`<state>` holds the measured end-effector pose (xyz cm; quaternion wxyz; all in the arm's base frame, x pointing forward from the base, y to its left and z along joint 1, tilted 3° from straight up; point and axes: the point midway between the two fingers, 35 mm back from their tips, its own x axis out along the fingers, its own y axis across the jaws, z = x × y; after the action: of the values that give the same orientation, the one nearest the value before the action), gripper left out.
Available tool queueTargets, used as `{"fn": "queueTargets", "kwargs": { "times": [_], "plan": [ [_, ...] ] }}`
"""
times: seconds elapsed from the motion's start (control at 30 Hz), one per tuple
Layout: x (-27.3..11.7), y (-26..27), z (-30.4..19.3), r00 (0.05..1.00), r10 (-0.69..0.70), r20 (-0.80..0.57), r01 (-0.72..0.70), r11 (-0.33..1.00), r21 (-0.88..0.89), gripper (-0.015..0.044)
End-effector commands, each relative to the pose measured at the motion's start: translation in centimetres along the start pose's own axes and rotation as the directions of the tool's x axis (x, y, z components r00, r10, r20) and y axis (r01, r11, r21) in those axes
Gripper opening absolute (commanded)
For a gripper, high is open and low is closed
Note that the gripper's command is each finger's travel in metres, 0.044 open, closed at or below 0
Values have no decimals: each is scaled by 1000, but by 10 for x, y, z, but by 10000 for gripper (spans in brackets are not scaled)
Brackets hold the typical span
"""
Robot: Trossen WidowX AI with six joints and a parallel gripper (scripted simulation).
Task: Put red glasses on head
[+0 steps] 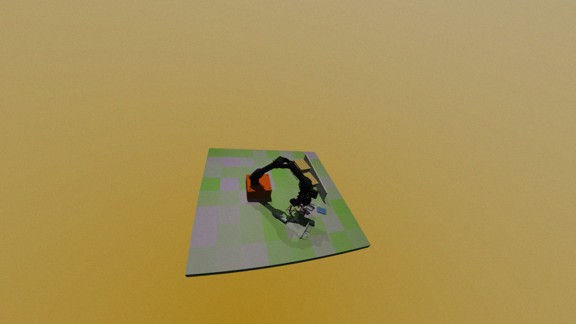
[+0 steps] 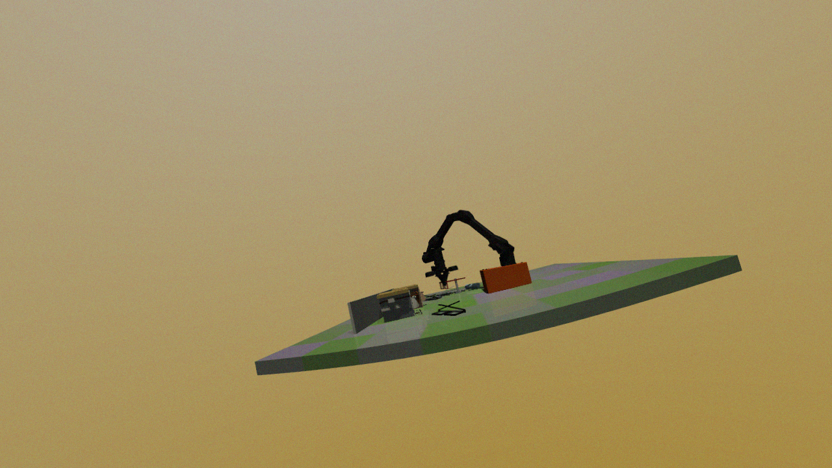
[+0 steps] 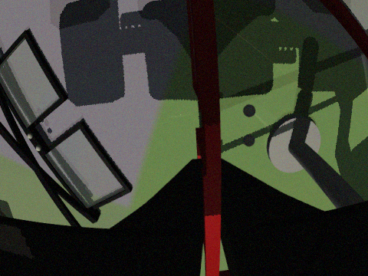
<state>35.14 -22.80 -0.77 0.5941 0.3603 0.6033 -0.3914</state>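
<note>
My gripper (image 1: 300, 205) (image 2: 444, 285) (image 3: 205, 169) is shut on the red glasses (image 2: 459, 279) (image 3: 212, 234), whose frame runs up the middle of the wrist view. In the exterior view they are held above the table top, with a thin red temple reaching right towards the base. Two tan-topped shapes (image 1: 302, 164) (image 1: 312, 178) stand by the grey panel; they also show in the exterior view. I cannot make out the display heads, a nose, ears or the blue tag clearly. The glasses are well apart from the tan-topped shapes.
Black-framed glasses (image 3: 106, 154) lie at the wrist view's left. A pale disc (image 3: 281, 157) and grey rod (image 3: 320, 174) are at its right. A blue flat object (image 1: 321, 210), a grey cylinder (image 1: 280, 218) and the grey panel (image 2: 363, 314) are nearby. The orange base (image 2: 506, 277) carries my arm.
</note>
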Motion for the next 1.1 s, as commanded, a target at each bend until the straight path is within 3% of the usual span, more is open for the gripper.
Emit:
{"fn": "queueTargets", "kwargs": {
  "times": [0.0, 1.07],
  "plan": [
    [-3, 2, 5, 1000, 5, 13, -5, 1000, 2, 0],
    [-4, 6, 17, 1000, 6, 14, -6, 1000, 2, 0]
  ]
}}
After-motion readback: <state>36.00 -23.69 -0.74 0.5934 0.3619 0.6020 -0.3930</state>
